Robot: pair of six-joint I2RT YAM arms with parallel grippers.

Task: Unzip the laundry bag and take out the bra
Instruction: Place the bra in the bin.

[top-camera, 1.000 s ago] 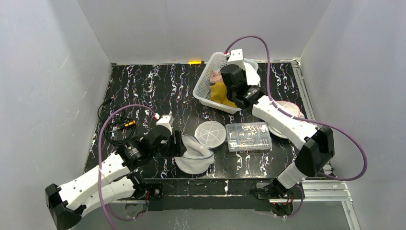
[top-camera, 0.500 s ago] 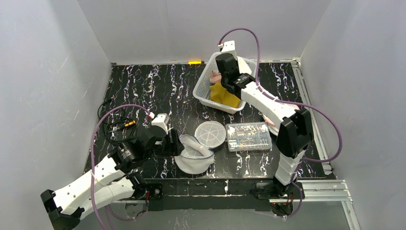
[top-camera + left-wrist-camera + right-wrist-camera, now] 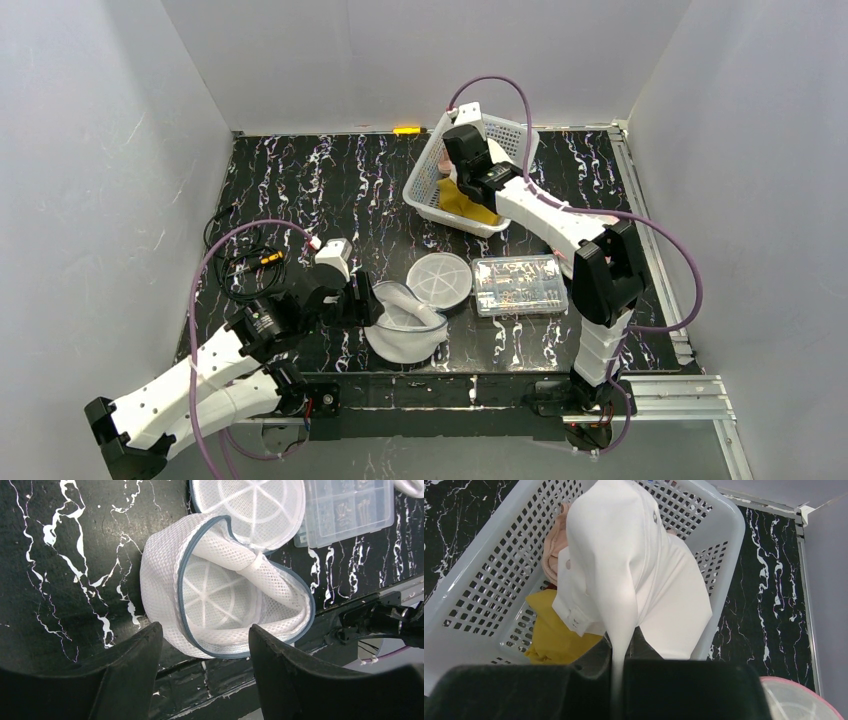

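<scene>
Since a second ago we see the right arm fold its elbow in and carry its wrist leftward across the basket (image 3: pixel 424 196), while the left arm has only drawn back a little from the laundry bag (image 3: pixel 159 572). We find the bra (image 3: pixel 624 570), white with a small hook strip along one edge, out of the bag and hanging from the right pincer (image 3: pixel 617 663), which is clenched on a pinch of its fabric; it dangles over the inside of the basket at the far side of the bench (image 3: pixel 330 190). Beneath it in the basket lie a yellow cloth (image 3: pixel 551 640) and a peach garment (image 3: pixel 555 555). The laundry bag sits well apart from all this, near the front edge of the bench, unzipped, its blue-trimmed mouth gaping and its mesh walls partly folded inward. We see the left pincer (image 3: pixel 202 634) hovering just over the bag with its jaws released and nothing between them. Touching the bag's far side is a round mesh disc (image 3: pixel 440 280), and just beside that a clear compartment box (image 3: pixel 517 285). A pink-rimmed mesh round (image 3: pixel 804 700) lies right of the basket, and a coiled black cable (image 3: pixel 240 270) rests near the left edge.
</scene>
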